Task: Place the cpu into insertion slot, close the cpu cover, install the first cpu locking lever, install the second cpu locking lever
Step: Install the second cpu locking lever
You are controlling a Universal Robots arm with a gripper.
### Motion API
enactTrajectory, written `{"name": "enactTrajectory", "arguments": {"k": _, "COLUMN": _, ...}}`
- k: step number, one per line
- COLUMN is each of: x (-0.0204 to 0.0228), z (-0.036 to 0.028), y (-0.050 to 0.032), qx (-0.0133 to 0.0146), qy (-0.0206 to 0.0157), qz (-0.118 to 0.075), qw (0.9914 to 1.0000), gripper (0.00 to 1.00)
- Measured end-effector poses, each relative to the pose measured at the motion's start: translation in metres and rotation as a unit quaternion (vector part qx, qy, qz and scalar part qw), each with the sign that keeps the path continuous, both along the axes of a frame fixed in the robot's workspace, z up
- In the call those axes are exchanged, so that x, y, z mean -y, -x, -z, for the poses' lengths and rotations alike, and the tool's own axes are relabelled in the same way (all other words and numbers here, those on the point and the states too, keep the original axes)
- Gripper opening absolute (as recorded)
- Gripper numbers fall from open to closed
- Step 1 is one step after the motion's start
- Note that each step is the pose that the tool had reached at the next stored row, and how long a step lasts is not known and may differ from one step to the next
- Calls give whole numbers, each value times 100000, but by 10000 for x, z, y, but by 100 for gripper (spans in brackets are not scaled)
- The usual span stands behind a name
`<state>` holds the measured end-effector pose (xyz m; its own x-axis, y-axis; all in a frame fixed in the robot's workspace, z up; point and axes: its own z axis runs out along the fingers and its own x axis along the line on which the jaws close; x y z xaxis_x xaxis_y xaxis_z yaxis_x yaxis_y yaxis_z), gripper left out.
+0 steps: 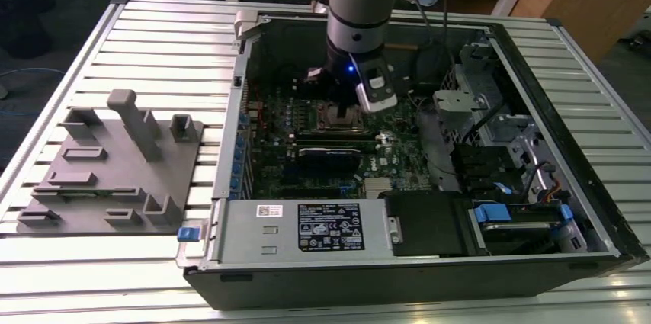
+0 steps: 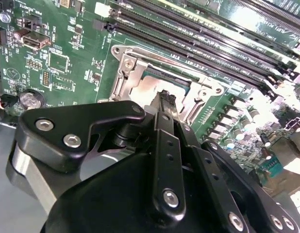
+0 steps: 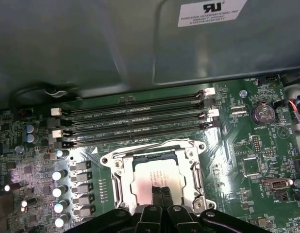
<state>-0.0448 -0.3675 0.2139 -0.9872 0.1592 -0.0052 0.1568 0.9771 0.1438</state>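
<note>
- Cpu (image 3: 157,177) sat in the slot (image 3: 122,165), cover (image 3: 196,167) down around it.
- End effector (image 3: 160,190) hung right over the chip, fingers (image 3: 164,194) pressed together, tips at its near edge, holding nothing.

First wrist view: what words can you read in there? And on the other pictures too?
White label on the grey case wall: UL mark, then roughly "FOXCONN INTERNATIONAL INC"; print below too blurred to quote.
Board: tiny white lettering, too small to read.
Black label on the metal box, exterior view: too small to read.
Nothing else can be quoted.
</note>
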Motion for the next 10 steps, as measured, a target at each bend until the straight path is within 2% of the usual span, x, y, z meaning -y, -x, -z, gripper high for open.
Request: {"name": "enactTrajectory", "arguments": {"k": 10, "x": -11, "z": -15, "y": 0, "qx": -9, "qy": 21, "qz": -3, "qw": 100000, "gripper": 10}}
